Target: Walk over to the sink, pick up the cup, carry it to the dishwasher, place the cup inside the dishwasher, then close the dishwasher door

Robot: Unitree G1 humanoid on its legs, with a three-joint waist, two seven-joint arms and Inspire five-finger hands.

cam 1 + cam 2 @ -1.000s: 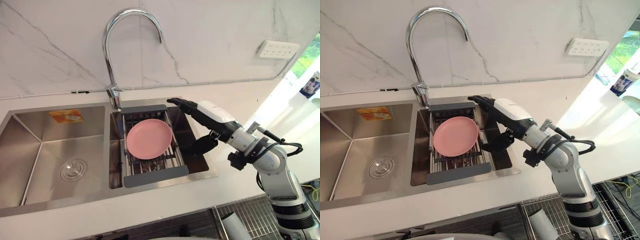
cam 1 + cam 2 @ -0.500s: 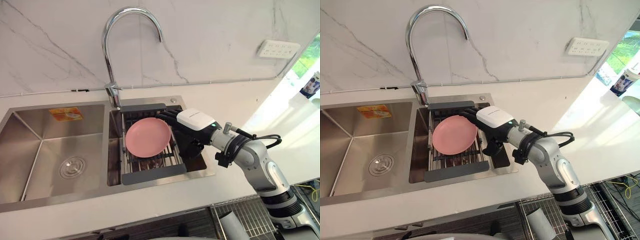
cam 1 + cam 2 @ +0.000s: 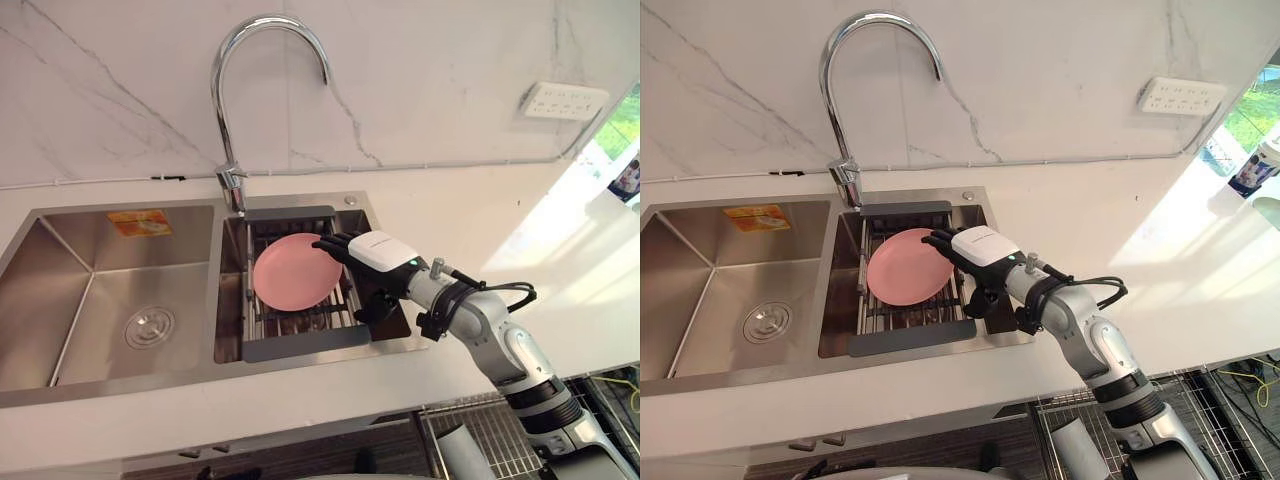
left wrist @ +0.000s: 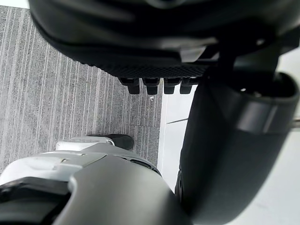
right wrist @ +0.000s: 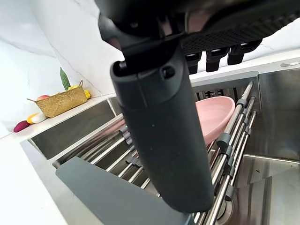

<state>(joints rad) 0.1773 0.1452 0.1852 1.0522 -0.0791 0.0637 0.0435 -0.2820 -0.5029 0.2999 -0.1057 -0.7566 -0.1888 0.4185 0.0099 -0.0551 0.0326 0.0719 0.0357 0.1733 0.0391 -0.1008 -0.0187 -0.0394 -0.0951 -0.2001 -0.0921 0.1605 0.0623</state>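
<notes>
Where the pink plate [image 3: 293, 272] lies on the sink rack [image 3: 300, 346], centre frame, my right hand [image 3: 378, 252] spreads open over its rim.

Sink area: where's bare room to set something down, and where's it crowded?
Free: the left basin, bare steel around its drain; the countertop right of the sink, toward the socket. Crowded: the right basin, where the rack carries the pink plate and the right hand reaches over its rim.
</notes>
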